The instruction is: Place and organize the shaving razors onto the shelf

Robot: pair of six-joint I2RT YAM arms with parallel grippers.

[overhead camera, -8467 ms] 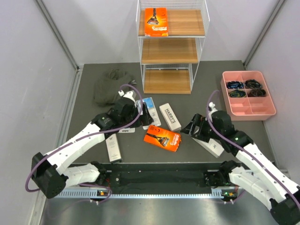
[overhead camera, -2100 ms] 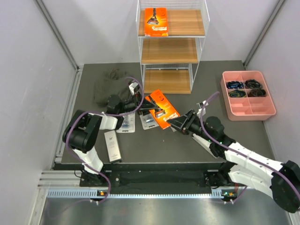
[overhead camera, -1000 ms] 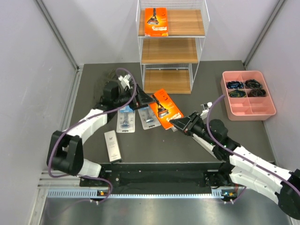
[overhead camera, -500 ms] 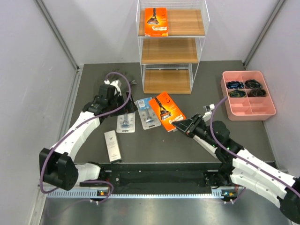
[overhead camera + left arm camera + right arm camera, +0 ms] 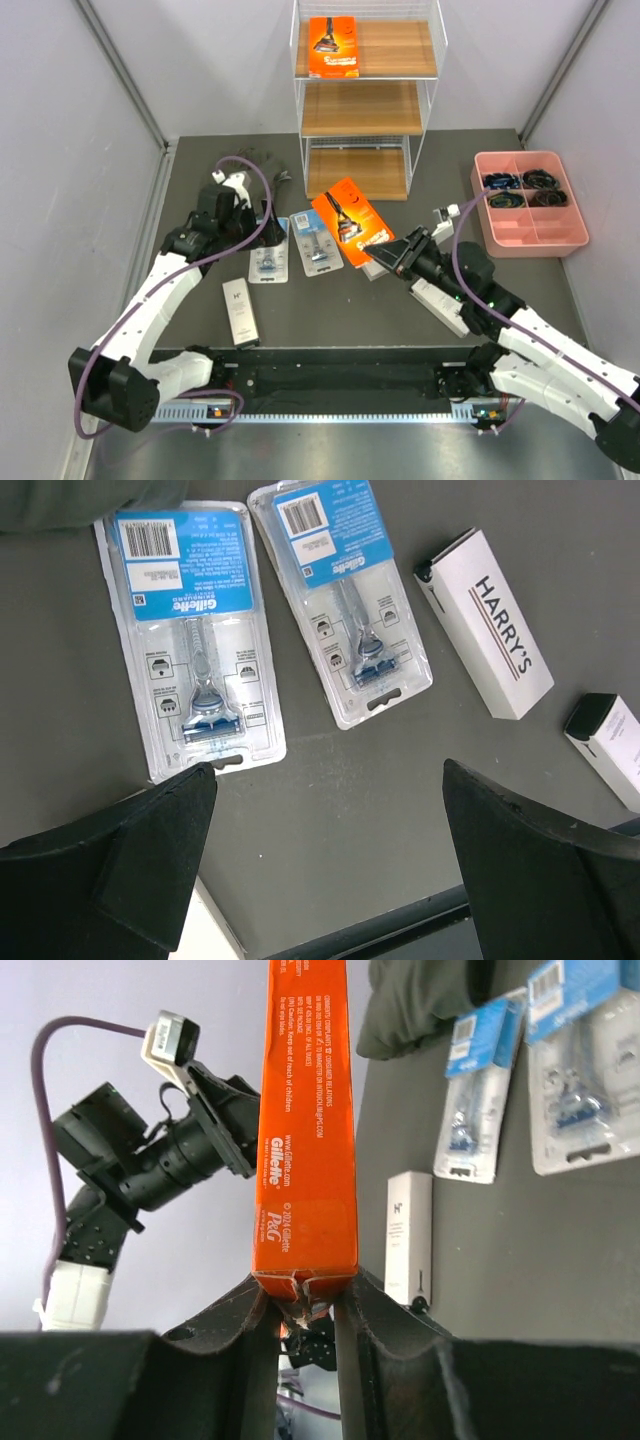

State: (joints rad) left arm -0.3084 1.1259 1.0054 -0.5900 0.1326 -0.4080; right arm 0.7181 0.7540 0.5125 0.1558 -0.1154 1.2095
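Observation:
My right gripper [image 5: 392, 256] is shut on a flat orange razor box [image 5: 349, 217] and holds it tilted above the table, in front of the shelf [image 5: 365, 105]. In the right wrist view the box [image 5: 308, 1130] stands edge-on between my fingers [image 5: 250, 1360]. A second orange box [image 5: 333, 47] lies on the shelf's top tier. Two blue blister packs [image 5: 268, 255] [image 5: 316, 243] lie flat on the table, and show in the left wrist view [image 5: 195, 640] [image 5: 345, 600]. My left gripper [image 5: 248, 218] is open and empty above them. White boxes lie at the left [image 5: 238, 310], the centre [image 5: 490, 620] and under my right arm [image 5: 440, 300].
A pink compartmented tray [image 5: 530, 238] with dark items stands at the right. A dark cloth [image 5: 235, 175] lies at the back left, beside my left wrist. The shelf's middle and bottom tiers hold nothing.
My left gripper has drawn back to the left, away from the orange box. My right gripper has shifted the orange box slightly up and left, toward the shelf.

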